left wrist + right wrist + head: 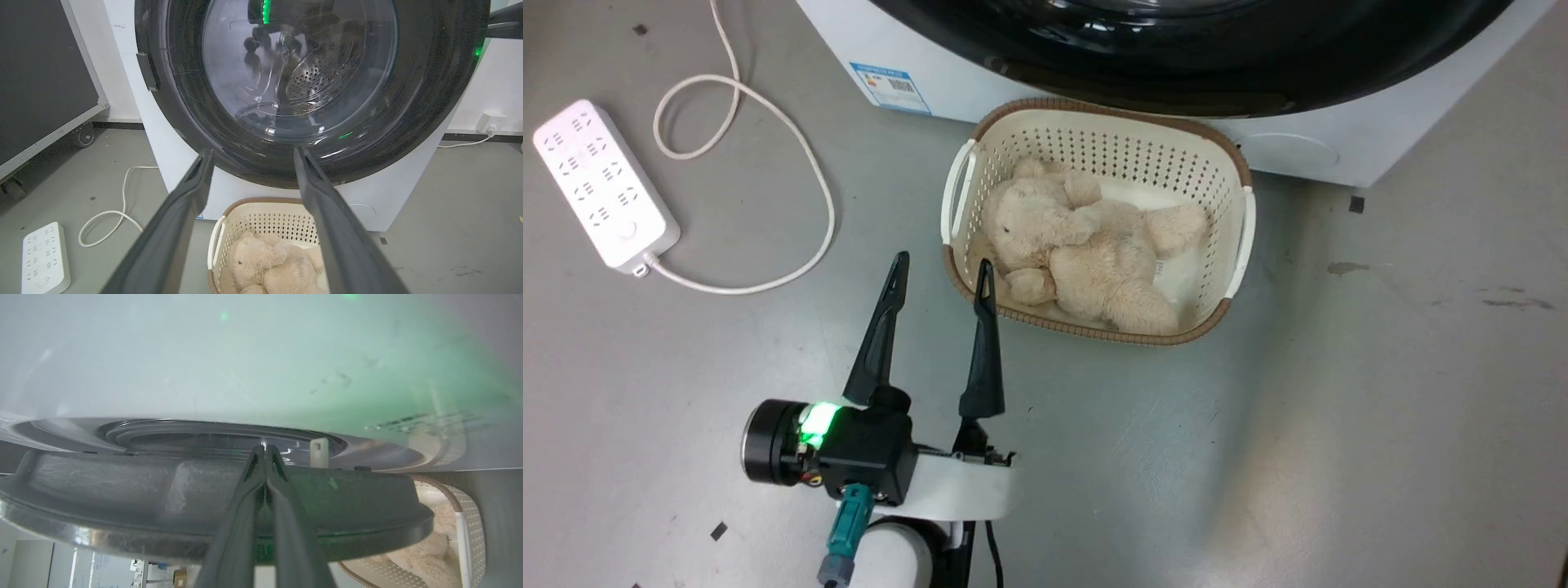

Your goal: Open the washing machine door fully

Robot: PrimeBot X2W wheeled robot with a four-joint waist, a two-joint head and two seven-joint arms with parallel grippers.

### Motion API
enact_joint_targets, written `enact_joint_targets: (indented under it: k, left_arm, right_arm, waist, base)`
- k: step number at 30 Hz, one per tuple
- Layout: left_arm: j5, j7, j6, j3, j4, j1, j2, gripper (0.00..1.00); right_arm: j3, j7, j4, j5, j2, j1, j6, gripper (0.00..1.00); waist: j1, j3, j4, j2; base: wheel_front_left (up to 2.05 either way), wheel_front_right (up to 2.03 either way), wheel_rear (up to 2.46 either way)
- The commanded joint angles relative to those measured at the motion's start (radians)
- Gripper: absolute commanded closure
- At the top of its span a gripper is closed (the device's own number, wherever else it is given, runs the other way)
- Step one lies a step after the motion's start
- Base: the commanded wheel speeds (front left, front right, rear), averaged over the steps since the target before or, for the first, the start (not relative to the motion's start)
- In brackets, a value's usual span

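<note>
Washing machine door (1176, 49) sits at 12 o'clock in head view, ajar on the washing machine (1380, 139). Judged heavy, rigid, glossy-slick, with fragile glass; best hooked behind the rim opposite the hinge. Right gripper (264, 449) pressed together, tips in the gap. Left gripper (943, 261), 7 o'clock, spread, empty.

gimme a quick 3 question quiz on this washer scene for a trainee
1. True or false: the left gripper is shut on the basket rim.
2. What lies in the basket? A) folded towels B) a plush bear C) a pair of shoes
3. Fill in: the right gripper, shut, reaches into the gap between the washing machine door and the white front of the ____.
Key: 1 false, its fingers stand open. 2 B. 3 washing machine.
</note>
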Motion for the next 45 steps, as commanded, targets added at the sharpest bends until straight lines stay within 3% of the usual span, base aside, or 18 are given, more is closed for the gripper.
enact_joint_targets:
  k: [1,15,27,32,37,45]
  left_arm:
    - [-0.008,-0.011,0.013,-0.012,-0.009,-0.026,0.001,0.00]
    - [-0.012,-0.039,0.030,-0.029,0.003,-0.023,0.001,0.00]
    - [-0.063,-0.039,-0.050,0.010,0.086,0.067,0.001,0.00]
    - [-0.083,-0.039,-0.094,0.019,0.131,0.108,0.001,0.00]
    - [-0.096,-0.039,-0.123,0.019,0.162,0.140,0.001,0.00]
    - [-0.097,-0.039,-0.150,0.020,0.172,0.170,0.001,0.00]
  right_arm:
    - [0.001,0.035,0.036,0.021,-0.004,-0.039,0.001,1.00]
    - [-0.024,0.213,0.073,0.124,0.031,0.002,0.001,1.00]
    - [-0.023,0.293,-0.111,0.161,0.191,0.331,0.001,1.00]
    - [0.001,0.354,-0.202,0.195,0.226,0.480,0.001,1.00]
    - [0.124,0.384,-0.252,0.336,0.230,0.603,0.001,1.00]
    - [0.438,0.278,-0.352,0.584,0.230,0.754,0.001,1.00]
  waist:
    - [0.0000,0.008,0.006,-0.0001]
    - [0.0000,-0.031,-0.007,-0.0001]
    - [0.0000,-0.206,-0.042,-0.0001]
    - [0.0000,-0.273,-0.046,-0.0001]
    - [0.0000,-0.321,-0.042,-0.0001]
    - [0.0000,-0.350,-0.035,-0.0001]
  base:
    - [0.00,0.00,0.00]
    - [0.00,0.00,0.00]
    - [0.00,0.00,0.00]
    - [0.00,0.00,0.00]
    - [0.00,0.00,0.00]
    - [0.00,0.00,0.00]
